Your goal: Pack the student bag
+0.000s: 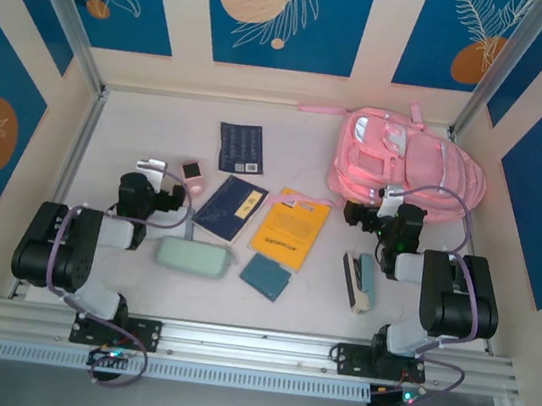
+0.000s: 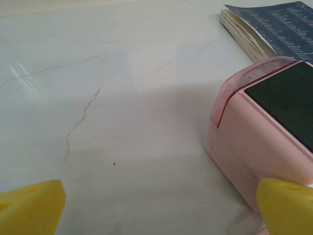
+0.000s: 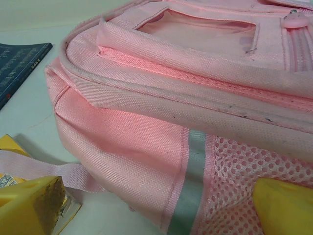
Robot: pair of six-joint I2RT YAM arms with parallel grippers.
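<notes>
The student bag (image 1: pixel 407 167), a soft pink backpack, lies at the back right of the table. Its side with a pale strip and mesh pocket (image 3: pixel 171 127) looms close in the right wrist view. My right gripper (image 1: pixel 389 202) (image 3: pixel 156 208) stands open just in front of that side, yellow fingertips (image 3: pixel 32 203) wide apart and nothing gripped. My left gripper (image 1: pixel 165 180) (image 2: pixel 159 210) is open low over bare table. A small pink box with a black top (image 1: pixel 192 174) (image 2: pixel 259 147) sits beside its right fingertip (image 2: pixel 286 205).
Loose items lie mid-table: a dark blue booklet (image 1: pixel 240 148) (image 2: pixel 274 27), a navy notebook (image 1: pixel 230 207), a yellow book (image 1: pixel 291 228), a green pencil case (image 1: pixel 193 256), a teal notebook (image 1: pixel 266 276) and a small stapler-like item (image 1: pixel 359 279). A pink bag strap (image 3: pixel 29 166) lies over the yellow book.
</notes>
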